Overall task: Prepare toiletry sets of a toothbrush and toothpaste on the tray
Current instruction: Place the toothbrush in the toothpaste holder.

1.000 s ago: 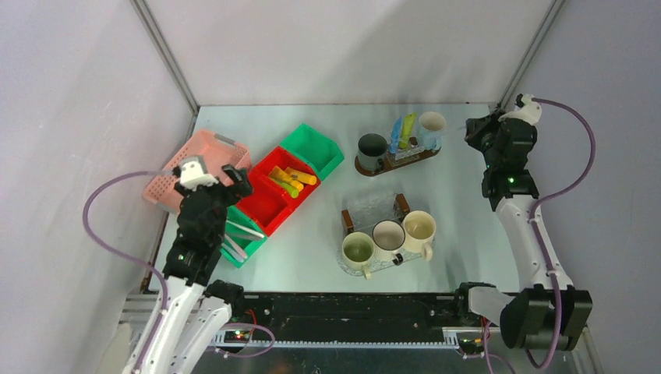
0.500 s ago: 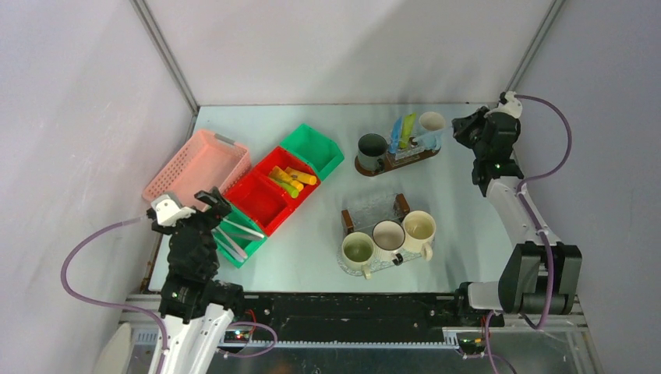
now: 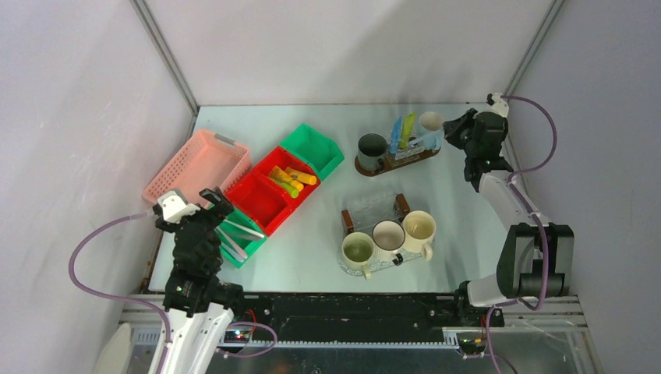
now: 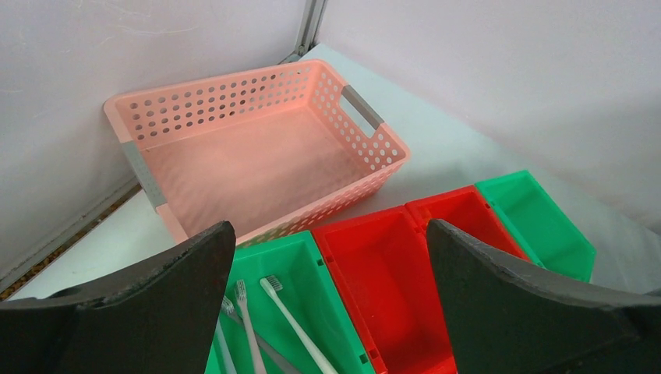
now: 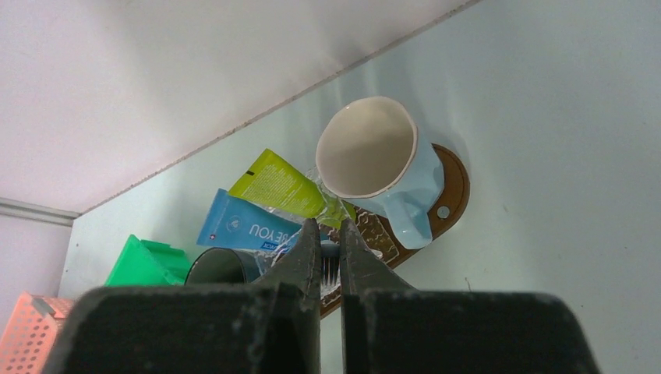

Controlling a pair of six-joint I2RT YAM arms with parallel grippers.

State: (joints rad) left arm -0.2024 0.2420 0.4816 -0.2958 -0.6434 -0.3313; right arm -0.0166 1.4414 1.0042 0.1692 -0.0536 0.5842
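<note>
On the brown tray (image 3: 366,166) at the back stand a dark mug (image 3: 372,146) and a pale blue mug (image 3: 431,123), with a green and a blue toothpaste tube (image 3: 402,129) upright between them. My right gripper (image 3: 454,128) is just right of the pale blue mug (image 5: 374,156). It (image 5: 327,226) is shut on a toothbrush (image 5: 331,265), whose bristled head shows between the fingers. My left gripper (image 3: 214,204) hangs open (image 4: 329,234) over the green bin with loose toothbrushes (image 4: 292,323). Yellow and orange tubes (image 3: 292,179) lie in a red bin.
A second tray (image 3: 372,204) at the front centre carries three pale mugs (image 3: 387,234). A pink basket (image 3: 199,167) sits at the left, and a row of green and red bins (image 3: 312,148) runs diagonally beside it. Walls close in on the left, right and back.
My left arm has drawn back toward the near edge and now hangs over the toothbrush bin. My right gripper has moved left, closer to the pale blue mug, still shut.
</note>
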